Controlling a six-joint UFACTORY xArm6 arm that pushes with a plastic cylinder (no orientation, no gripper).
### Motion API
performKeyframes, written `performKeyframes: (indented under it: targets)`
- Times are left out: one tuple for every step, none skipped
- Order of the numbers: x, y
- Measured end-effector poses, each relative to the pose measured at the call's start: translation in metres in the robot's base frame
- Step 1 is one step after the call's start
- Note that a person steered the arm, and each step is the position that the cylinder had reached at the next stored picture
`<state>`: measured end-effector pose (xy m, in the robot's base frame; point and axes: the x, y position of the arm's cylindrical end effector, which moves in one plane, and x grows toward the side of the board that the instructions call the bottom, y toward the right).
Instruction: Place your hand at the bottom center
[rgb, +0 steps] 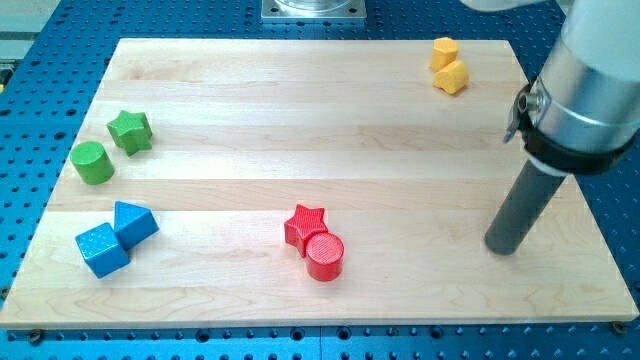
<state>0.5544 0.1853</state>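
Observation:
My tip (503, 247) rests on the wooden board (330, 120) near its right edge, in the lower right part of the view. It touches no block. The nearest blocks are a red star (303, 225) and a red cylinder (325, 256), touching each other at the bottom centre, well to the tip's left. Two yellow blocks (448, 65) sit together at the top right, far above the tip.
A green star (130, 131) and a green cylinder (92, 162) sit at the left. A blue cube (102, 250) and a blue wedge-like block (134, 222) touch at the lower left. Blue perforated table (30, 100) surrounds the board. The arm's grey body (585, 90) hangs over the right edge.

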Motion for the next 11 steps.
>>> performKeyframes:
  targets:
    - [0.01,-0.024]
    - [0.03,-0.049]
    - [0.029,-0.052]
    - [0.028,-0.043]
    - [0.028,-0.042]
    - [0.028,-0.045]
    - [0.028,-0.048]
    - [0.028,-0.048]
    - [0.045,-0.095]
    - [0.05,-0.113]
    - [0.065,-0.152]
